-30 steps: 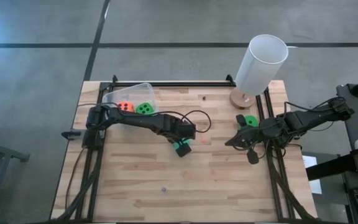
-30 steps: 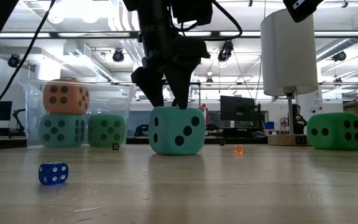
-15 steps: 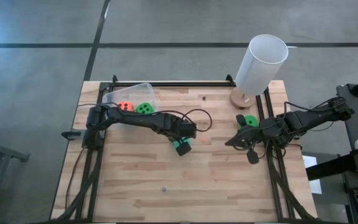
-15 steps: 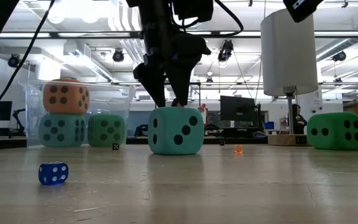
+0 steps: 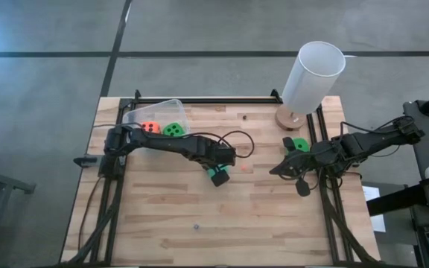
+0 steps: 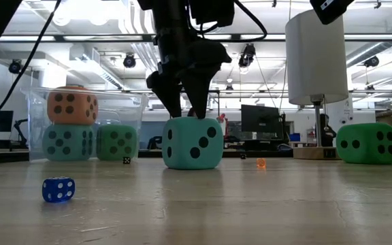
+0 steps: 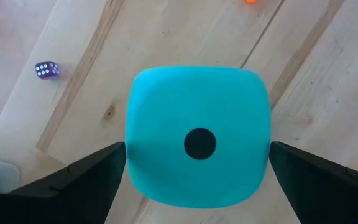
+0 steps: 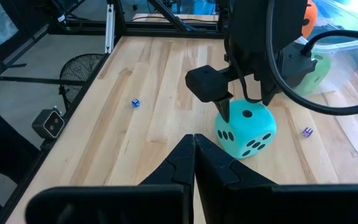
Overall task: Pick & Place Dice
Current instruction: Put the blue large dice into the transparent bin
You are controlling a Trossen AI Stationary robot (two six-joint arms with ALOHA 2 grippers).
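Observation:
A teal die rests on its bottom face at mid-table, one pip up. My left gripper hangs open over it, pointing steeply down, one finger on each side of the die and the tips about level with its top. A green die sits on the table near the right edge. Next to it my right gripper hovers shut and empty above the table. The clear tub at the far left holds an orange die resting on a teal one, and a green one. My left gripper stands astride the teal die's top edges, coming from above. Whether either finger touches the die's sides I cannot tell. The die sits flat on the table.
A tall white cylinder on a round wooden base stands at the far right. A tiny blue die lies near the front edge and a tiny orange piece right of the teal die. Bare wood lies across the table's near half.

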